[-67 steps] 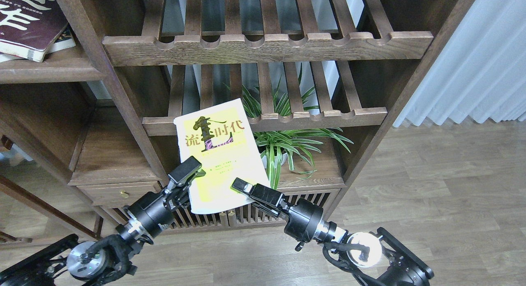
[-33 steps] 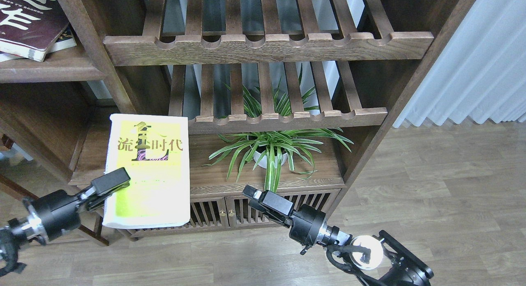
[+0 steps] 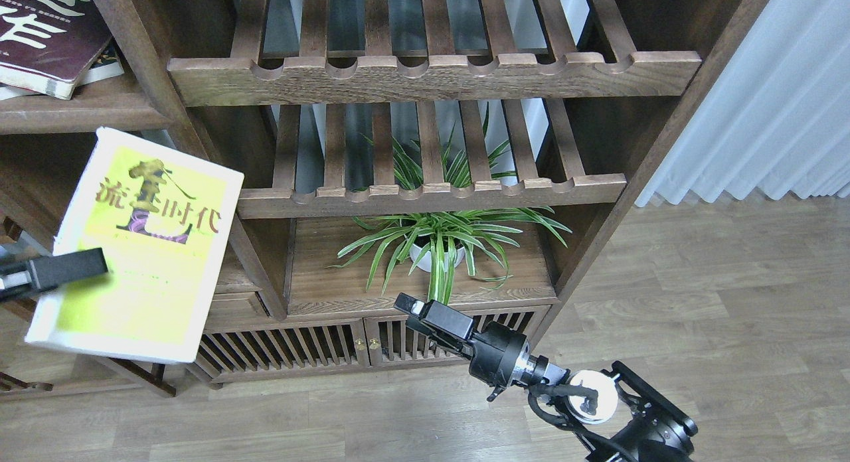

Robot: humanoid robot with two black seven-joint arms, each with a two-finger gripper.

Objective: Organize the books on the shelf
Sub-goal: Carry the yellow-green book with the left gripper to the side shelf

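Note:
My left gripper (image 3: 83, 266) is shut on the yellow-green book (image 3: 143, 246) with the golden-brown Chinese title. It holds the book tilted in the air at the far left, below the flat dark-brown shelf (image 3: 86, 110). The thick maroon book (image 3: 46, 30) with large white characters lies on that shelf at the top left, on top of another book (image 3: 106, 69) of which only an edge shows. My right gripper (image 3: 412, 309) hangs empty in front of the low cabinet; I cannot tell whether its fingers are apart.
Two slatted racks with notched front rails (image 3: 431, 74) (image 3: 431, 193) fill the middle bay. A potted spider plant (image 3: 438, 243) stands on the plank under them. A low cabinet with slatted doors (image 3: 332, 346) is below. A white curtain (image 3: 764, 97) hangs at the right.
My left arm has carried the yellow-green book from the middle far to the left and up, tilting it. My right gripper has sunk slightly.

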